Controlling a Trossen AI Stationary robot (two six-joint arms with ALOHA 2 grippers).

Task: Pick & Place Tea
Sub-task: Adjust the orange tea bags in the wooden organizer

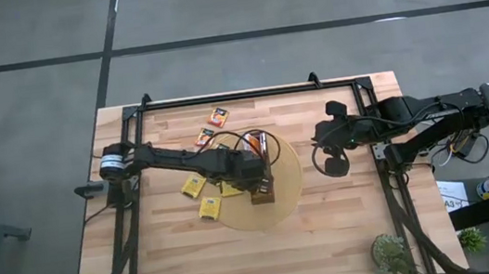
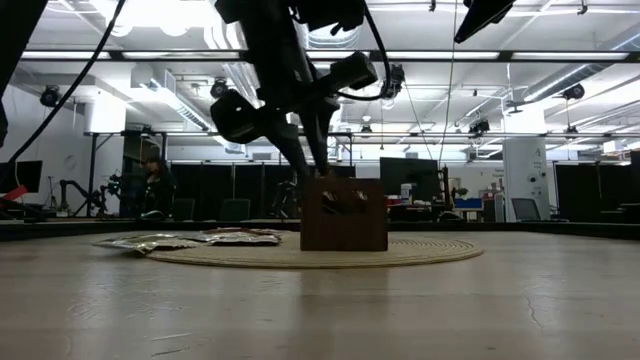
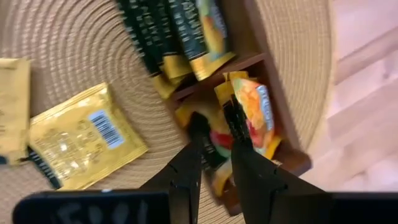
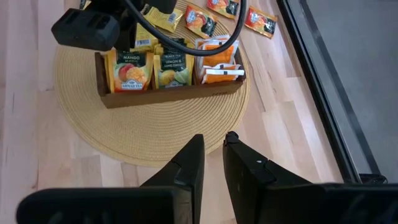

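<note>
Tea sachet, orange and yellow, is close to the fingers of my left gripper, which are part open and hold nothing yet. It stands on edge beside the others in the end compartment of the brown tray. My left arm reaches in over the woven mat, wrist bent down over the tray. A loose yellow sachet lies flat on the mat nearby. Farther off, my right gripper hangs beside the mat, fingers nearly together, grasping nothing.

Tray w/ tea on disc.
</note>
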